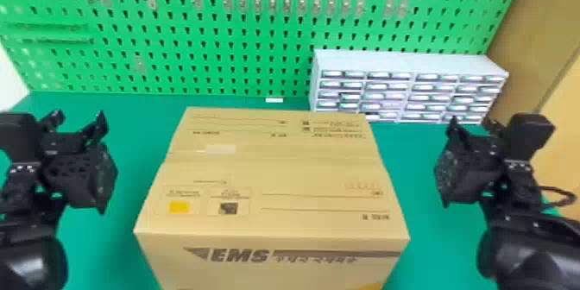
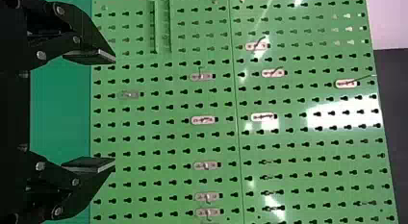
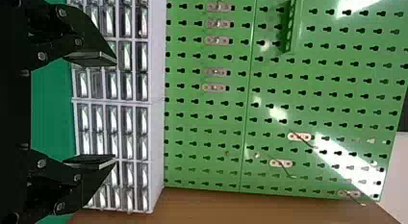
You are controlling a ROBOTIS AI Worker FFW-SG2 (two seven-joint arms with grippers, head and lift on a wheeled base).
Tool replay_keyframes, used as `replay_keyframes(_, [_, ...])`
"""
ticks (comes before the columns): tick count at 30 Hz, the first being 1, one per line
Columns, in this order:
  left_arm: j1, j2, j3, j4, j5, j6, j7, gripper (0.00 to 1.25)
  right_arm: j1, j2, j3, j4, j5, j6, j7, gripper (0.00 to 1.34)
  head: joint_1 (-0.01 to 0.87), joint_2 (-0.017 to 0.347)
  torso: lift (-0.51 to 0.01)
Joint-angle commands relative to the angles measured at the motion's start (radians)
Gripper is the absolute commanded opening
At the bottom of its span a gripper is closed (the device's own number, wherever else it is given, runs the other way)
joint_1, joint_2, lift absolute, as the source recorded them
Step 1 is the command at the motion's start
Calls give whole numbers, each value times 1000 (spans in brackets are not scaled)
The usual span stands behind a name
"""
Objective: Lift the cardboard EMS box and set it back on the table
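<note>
The cardboard EMS box [image 1: 276, 172] stands closed on the green table [image 1: 129, 116], in the middle near the front, its printed front side facing me. Off its left side is my left gripper [image 1: 80, 123], apart from the box. My right gripper [image 1: 472, 125] is off the box's right side, also not touching it. In the left wrist view the left gripper [image 2: 114, 111] has its two fingers wide apart with nothing between them. The right wrist view shows the right gripper [image 3: 115, 111] likewise open, holding nothing.
A white drawer cabinet [image 1: 410, 62] stands at the back right, behind the box's far right corner. A green pegboard [image 1: 215, 30] with small hooks rises along the table's back edge. A small white piece [image 1: 274, 100] lies by the board's foot.
</note>
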Motion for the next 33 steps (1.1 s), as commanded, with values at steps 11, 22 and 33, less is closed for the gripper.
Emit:
replay_keyframes(11, [1, 0, -1, 0, 2, -1, 0, 756, -2, 6, 4, 0, 5, 2, 0, 801, 678, -15, -15])
replay_keyframes(22, [1, 0, -1, 0, 2, -1, 0, 756, -1, 6, -1, -2, 7, 6, 0, 802, 678, -15, -27])
replay_keyframes(33, [2, 0, 0, 0, 2, -1, 0, 756, -2, 3, 4, -5, 7, 18, 0, 802, 678, -15, -40])
